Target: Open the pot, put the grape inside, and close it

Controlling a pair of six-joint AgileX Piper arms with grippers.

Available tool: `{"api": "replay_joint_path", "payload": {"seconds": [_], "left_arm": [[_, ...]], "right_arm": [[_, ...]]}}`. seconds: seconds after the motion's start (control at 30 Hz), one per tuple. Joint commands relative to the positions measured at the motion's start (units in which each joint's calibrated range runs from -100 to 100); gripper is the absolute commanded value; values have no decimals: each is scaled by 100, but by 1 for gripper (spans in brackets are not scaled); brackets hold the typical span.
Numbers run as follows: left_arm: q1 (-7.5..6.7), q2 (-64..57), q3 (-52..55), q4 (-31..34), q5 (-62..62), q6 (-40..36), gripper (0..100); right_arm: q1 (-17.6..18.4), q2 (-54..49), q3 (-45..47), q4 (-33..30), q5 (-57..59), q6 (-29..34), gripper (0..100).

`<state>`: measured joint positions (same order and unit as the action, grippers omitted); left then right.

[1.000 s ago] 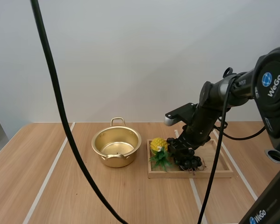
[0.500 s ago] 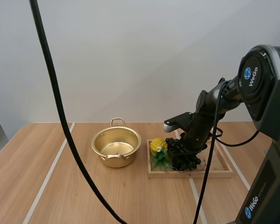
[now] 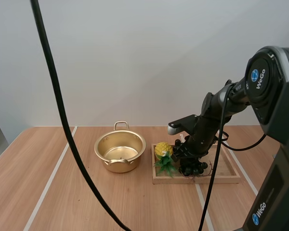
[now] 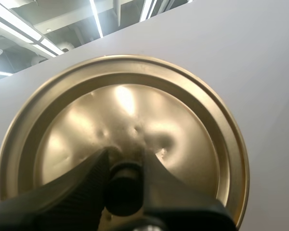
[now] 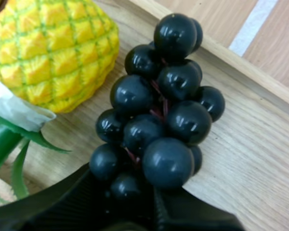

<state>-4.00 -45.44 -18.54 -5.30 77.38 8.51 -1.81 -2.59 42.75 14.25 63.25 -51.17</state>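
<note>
The golden pot (image 3: 120, 152) stands open on the table, left of the wooden tray (image 3: 221, 179). Its lid (image 4: 173, 125) fills the left wrist view from below, and my left gripper (image 4: 125, 175) is shut on its dark knob (image 4: 124, 195). A bunch of dark grapes (image 5: 154, 115) lies in the tray (image 5: 241, 159) beside a toy pineapple (image 5: 53, 53). My right gripper (image 5: 123, 185) is still closing around the near end of the bunch. In the high view that gripper (image 3: 185, 156) reaches down onto the grapes (image 3: 195, 167), just right of the pineapple (image 3: 164, 150).
Green pineapple leaves (image 3: 165, 166) spread over the tray's front left corner. Bare wooden table lies in front of the pot and to its left, crossed by white stripes.
My right arm has come down and a little left onto the grapes, then almost stopped. The grapes, the pineapple and the pot stay where they were.
</note>
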Motion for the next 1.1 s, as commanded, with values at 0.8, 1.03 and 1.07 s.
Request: {"api": "replay_joint_path", "payload": {"seconds": [0.8,1.03,1.07], "left_arm": [[-3,-26,-44,-23,-187,11,0],[-3,-41,-44,-23,-183,11,0],[-3,-41,-44,-23,-183,11,0]], "right_arm": [[-17,-3904,-639,-333,1639,158,0],[-17,-4322,-1663,117,2514,158,0],[-17,-4355,-1759,175,2566,158,0]]}}
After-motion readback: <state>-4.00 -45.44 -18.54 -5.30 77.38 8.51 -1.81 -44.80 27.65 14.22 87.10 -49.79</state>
